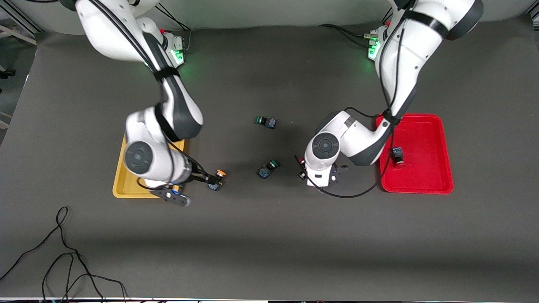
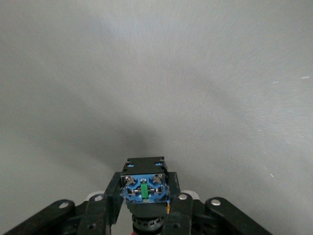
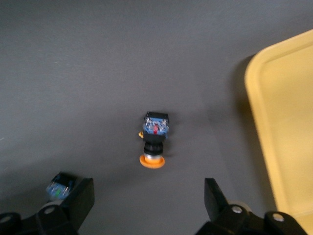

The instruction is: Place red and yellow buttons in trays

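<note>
One red-capped button (image 1: pixel 397 156) lies in the red tray (image 1: pixel 438 185), right of frame. The left claw (image 2: pixel 145 205) grips another button (image 2: pixel 145 188); the right claw (image 3: pixel 149 203) gapes empty over a yellow-capped button (image 3: pixel 154 138) on the worktop (image 1: pixel 269 235), beside the yellow tray (image 3: pixel 288 137).

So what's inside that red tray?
One small black-and-blue button lies in the red tray, cap color unclear. The left arm covers the tray's edge toward the table's middle, hiding anything there.

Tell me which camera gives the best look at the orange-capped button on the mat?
The right wrist view: the orange-capped button lies unobstructed between open jaws, cap and blue body clear. The front view shows it tiny beside the yellow tray. The left wrist view misses it.
</note>
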You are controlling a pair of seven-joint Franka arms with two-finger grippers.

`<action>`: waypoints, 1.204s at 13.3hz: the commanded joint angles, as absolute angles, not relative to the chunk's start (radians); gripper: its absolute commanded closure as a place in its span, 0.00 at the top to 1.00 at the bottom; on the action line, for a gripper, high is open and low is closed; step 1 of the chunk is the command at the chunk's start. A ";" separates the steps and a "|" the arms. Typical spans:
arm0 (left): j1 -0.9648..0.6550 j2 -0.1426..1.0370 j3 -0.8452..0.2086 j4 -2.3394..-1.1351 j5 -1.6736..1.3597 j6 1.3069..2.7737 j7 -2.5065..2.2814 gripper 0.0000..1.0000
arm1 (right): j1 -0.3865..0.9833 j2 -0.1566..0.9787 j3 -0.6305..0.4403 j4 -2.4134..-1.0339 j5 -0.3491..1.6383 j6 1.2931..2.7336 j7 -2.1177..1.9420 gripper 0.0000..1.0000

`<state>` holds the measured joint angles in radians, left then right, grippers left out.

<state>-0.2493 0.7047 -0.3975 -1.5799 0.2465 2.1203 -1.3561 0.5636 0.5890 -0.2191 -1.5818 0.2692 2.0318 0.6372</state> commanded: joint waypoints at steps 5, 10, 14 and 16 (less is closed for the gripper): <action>-0.053 0.307 -0.390 -1.696 0.049 1.755 -0.609 0.06 | 0.557 0.637 -0.152 -1.808 0.267 2.383 0.666 1.00; 0.292 0.169 -0.382 -1.916 0.066 1.804 -0.042 0.06 | 0.555 0.667 -0.147 -1.813 0.267 2.441 0.666 0.90; 0.412 0.205 -0.380 -2.167 0.187 2.179 0.041 0.06 | 0.554 0.673 -0.147 -1.813 0.267 2.444 0.663 0.46; 0.452 0.280 -0.380 -2.221 0.268 2.316 0.043 0.08 | 0.552 0.672 -0.147 -1.813 0.268 2.438 0.663 0.29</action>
<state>0.4221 0.2466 -0.3677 -2.1502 0.2046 2.2063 0.0355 0.5611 0.6695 -0.1580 -1.8097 0.2695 2.4194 0.6444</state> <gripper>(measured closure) 0.590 0.577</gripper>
